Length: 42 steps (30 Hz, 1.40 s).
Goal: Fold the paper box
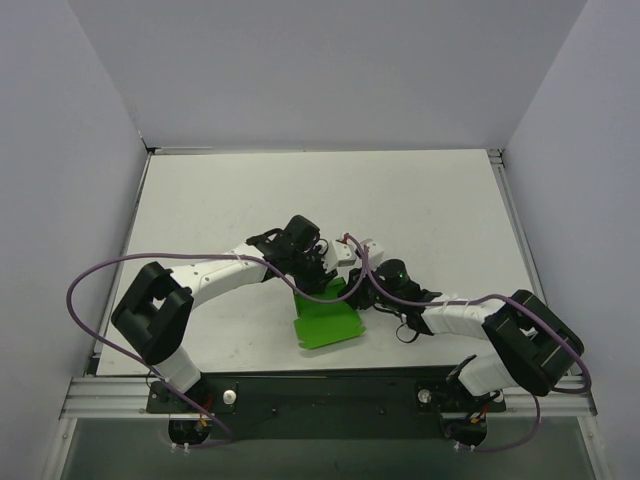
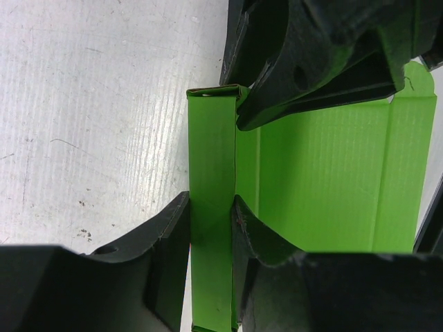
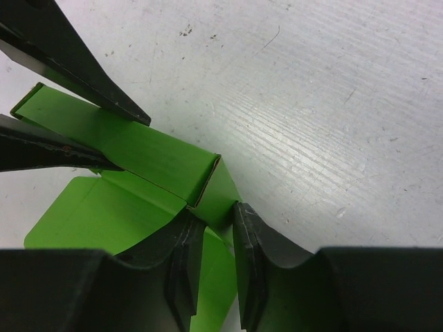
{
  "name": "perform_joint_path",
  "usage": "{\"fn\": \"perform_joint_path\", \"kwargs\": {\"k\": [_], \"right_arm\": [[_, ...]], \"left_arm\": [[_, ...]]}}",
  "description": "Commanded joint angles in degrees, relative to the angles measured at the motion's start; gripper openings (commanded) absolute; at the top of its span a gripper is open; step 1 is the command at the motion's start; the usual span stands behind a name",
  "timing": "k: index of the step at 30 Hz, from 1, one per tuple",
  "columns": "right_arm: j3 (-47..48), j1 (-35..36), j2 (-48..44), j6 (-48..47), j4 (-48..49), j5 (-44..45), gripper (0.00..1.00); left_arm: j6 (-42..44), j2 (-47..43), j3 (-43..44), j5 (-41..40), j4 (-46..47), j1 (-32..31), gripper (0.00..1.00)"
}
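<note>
The bright green paper box (image 1: 325,318) lies partly folded on the table between the two arms. My left gripper (image 2: 211,207) is shut on its raised, doubled-over side wall (image 2: 211,152), with one finger on each face. The flat panel (image 2: 325,180) spreads out on the near side of that wall. My right gripper (image 3: 214,211) has its jaws on the small end flap (image 3: 225,187) at the wall's open end, both tips touching the card. Each wrist view also shows the other gripper's fingers (image 3: 90,76) on the box. In the top view both grippers (image 1: 318,275) (image 1: 358,290) meet over the box's far edge.
The white table (image 1: 250,200) stretches away beyond the box, walled by grey panels on the left, right and back. A black base rail (image 1: 320,395) runs along the near edge. Purple cables (image 1: 100,280) loop off both arms.
</note>
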Motion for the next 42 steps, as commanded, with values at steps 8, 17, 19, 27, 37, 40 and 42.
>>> {"fn": "perform_joint_path", "kwargs": {"k": [8, 17, 19, 27, 37, 40, 42], "right_arm": [[4.16, 2.7, 0.87, -1.53, -3.11, 13.59, 0.09], [5.04, 5.42, 0.26, -1.62, -8.91, 27.92, 0.0], [5.05, 6.04, 0.52, -1.09, -9.19, 31.53, 0.0], [5.05, 6.3, 1.4, 3.48, -11.91, 41.02, 0.0], [4.52, 7.45, 2.55, 14.63, -15.59, 52.01, 0.0], [4.34, 8.59, 2.81, 17.54, -16.57, 56.75, 0.0], [3.82, 9.2, 2.9, 19.38, -16.57, 59.65, 0.0]], "left_arm": [[-1.64, 1.5, 2.1, 3.49, -2.93, -2.35, 0.27], [-5.6, 2.38, 3.41, 0.32, -3.28, -2.71, 0.26], [-6.92, 2.82, 3.94, -0.73, -3.63, -2.62, 0.26], [-8.76, 4.05, 4.56, -0.91, -4.16, -2.7, 0.25], [-10.7, 4.93, 5.09, -0.03, -3.72, -2.09, 0.25], [-10.96, 5.01, 5.17, 1.2, -3.46, -2.0, 0.25], [-11.23, 5.19, 5.26, 1.73, -3.37, -1.92, 0.25]]}}
